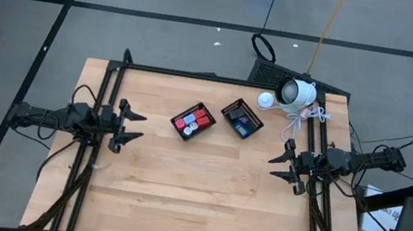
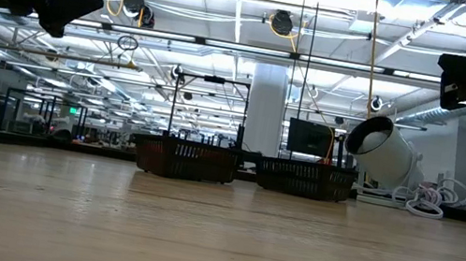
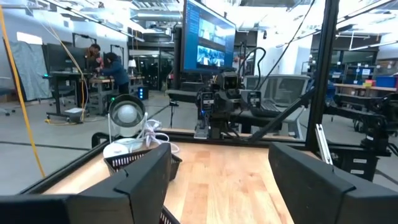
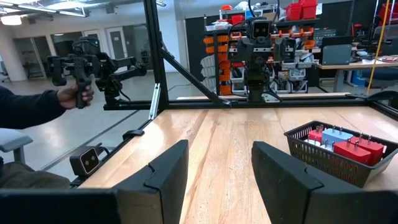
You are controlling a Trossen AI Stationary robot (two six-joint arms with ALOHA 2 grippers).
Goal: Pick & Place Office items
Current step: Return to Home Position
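The left gripper (image 1: 136, 125) at the counter's (image 1: 194, 196) left edge and the right gripper (image 1: 281, 168) at its right edge are empty and partly open, while red blocks (image 1: 193, 120) and a pale blue block (image 4: 336, 135) fill the left basket (image 1: 204, 133) and dark blue-faced pieces (image 1: 242, 121), perhaps three, lie hard to count in the right basket (image 1: 231, 104), the mesh hiding all of them in the low view.

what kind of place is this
Probably a robotics lab: the left arm and right arm wait at the sides of a wooden table, with a big monitor and workbenches behind.
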